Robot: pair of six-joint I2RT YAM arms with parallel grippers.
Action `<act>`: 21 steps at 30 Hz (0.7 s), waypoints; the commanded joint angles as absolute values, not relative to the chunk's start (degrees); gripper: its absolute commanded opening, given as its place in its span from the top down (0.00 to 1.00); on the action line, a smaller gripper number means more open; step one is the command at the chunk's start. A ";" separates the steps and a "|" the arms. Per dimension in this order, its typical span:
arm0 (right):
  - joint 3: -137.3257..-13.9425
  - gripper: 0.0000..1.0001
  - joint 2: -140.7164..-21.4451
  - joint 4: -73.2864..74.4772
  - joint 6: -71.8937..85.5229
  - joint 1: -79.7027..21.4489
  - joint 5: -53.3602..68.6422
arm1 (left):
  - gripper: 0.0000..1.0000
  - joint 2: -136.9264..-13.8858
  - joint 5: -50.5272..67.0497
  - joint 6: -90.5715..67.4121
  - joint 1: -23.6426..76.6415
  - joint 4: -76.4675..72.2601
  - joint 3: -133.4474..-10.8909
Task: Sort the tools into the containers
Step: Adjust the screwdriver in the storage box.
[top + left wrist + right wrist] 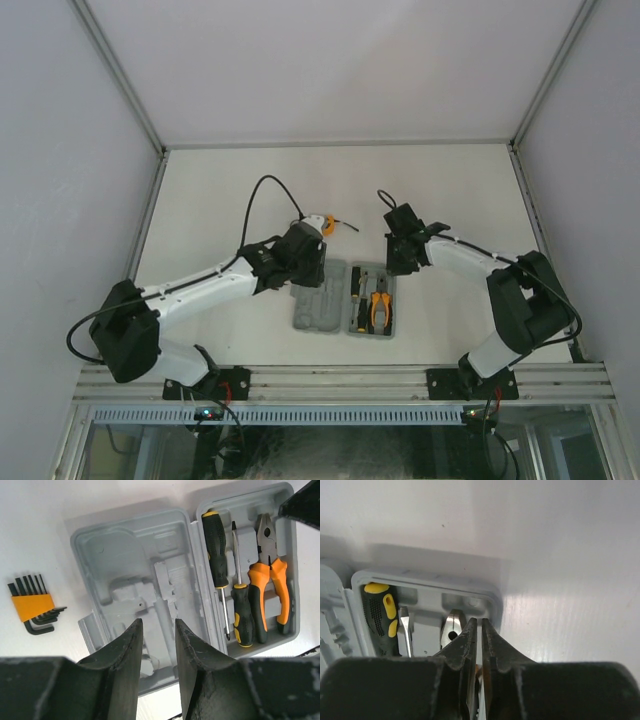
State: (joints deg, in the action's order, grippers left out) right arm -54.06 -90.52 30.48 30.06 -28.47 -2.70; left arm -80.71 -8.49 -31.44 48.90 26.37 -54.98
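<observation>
Top view: grey tool case lies open on the counter between the arms.
Left wrist: left gripper released, over the case; screwdrivers and pliers nested inside; hex-key set on the counter beside it.
Right wrist: right gripper clenched above the pliers' nose.

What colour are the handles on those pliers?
Orange and black. The pliers show best in the left wrist view.

A white table is sitting inside plain white walls. Thin metal bars are running up the corners. A silver rail is lying along the near edge.
</observation>
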 commanded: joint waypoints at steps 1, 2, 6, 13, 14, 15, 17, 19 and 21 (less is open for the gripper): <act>-51.01 0.94 -87.37 31.77 32.84 -28.39 -5.01 | 0.64 -82.01 -7.27 -32.87 50.85 22.87 -59.01; -50.16 0.94 -86.71 31.93 33.11 -28.39 -4.76 | 0.64 -82.52 -6.94 -32.87 51.36 22.68 -59.66; -47.21 0.94 -83.92 32.47 34.29 -28.45 -2.65 | 0.65 -84.59 -5.43 -33.47 53.13 21.84 -61.54; -43.56 0.93 -76.92 31.48 35.42 -29.17 0.93 | 0.66 -87.01 -3.11 -33.35 56.62 19.90 -62.76; -43.47 0.93 -75.68 31.28 35.52 -29.28 0.85 | 0.66 -87.46 -2.89 -33.19 57.21 19.79 -63.06; -43.50 0.93 -74.45 31.09 35.62 -29.35 0.50 | 0.66 -88.17 -2.64 -32.80 57.79 19.78 -63.47; -43.46 0.92 -71.53 30.88 35.91 -29.36 -0.71 | 0.66 -89.49 -1.79 -32.32 58.69 19.80 -64.43; -43.48 0.92 -69.48 31.08 36.44 -29.36 -2.00 | 0.66 -90.94 -1.23 -32.09 59.49 19.79 -65.25; -43.51 0.92 -68.04 31.32 36.82 -29.36 -2.80 | 0.66 -92.32 -0.91 -31.76 60.20 19.82 -66.07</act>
